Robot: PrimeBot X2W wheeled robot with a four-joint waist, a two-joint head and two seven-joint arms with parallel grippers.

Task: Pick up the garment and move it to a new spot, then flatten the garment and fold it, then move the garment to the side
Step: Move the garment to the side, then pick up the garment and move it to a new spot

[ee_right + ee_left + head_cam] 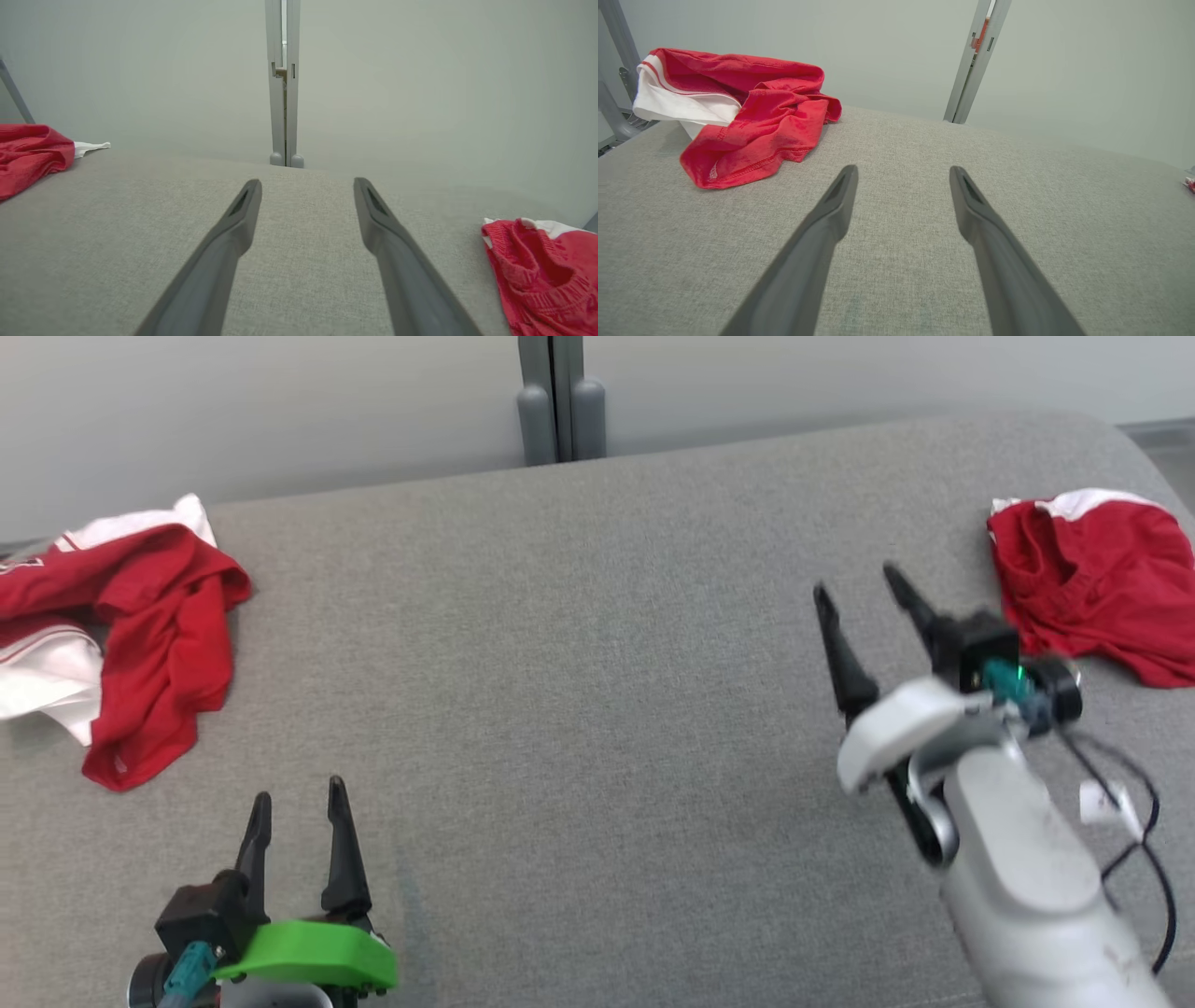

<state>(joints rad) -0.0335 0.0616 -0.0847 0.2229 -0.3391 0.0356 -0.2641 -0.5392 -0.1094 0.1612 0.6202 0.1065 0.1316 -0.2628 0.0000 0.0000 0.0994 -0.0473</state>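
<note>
Garment point(140, 616), red with white panels: crumpled heap at the far left of the grey fabric surface point(579, 691), well apart from both pincers.
Second red garment point(1092, 583), white-trimmed: bunched at the far right edge of the surface.
Left pincer point(300, 788): released, fingers spread, empty; at the near left, over bare fabric.
Right pincer point(855, 578): released, fingers apart, empty; held over the surface near the second red garment, not touching it.
Grey upright post point(560, 401): behind the far edge, centre.
</note>
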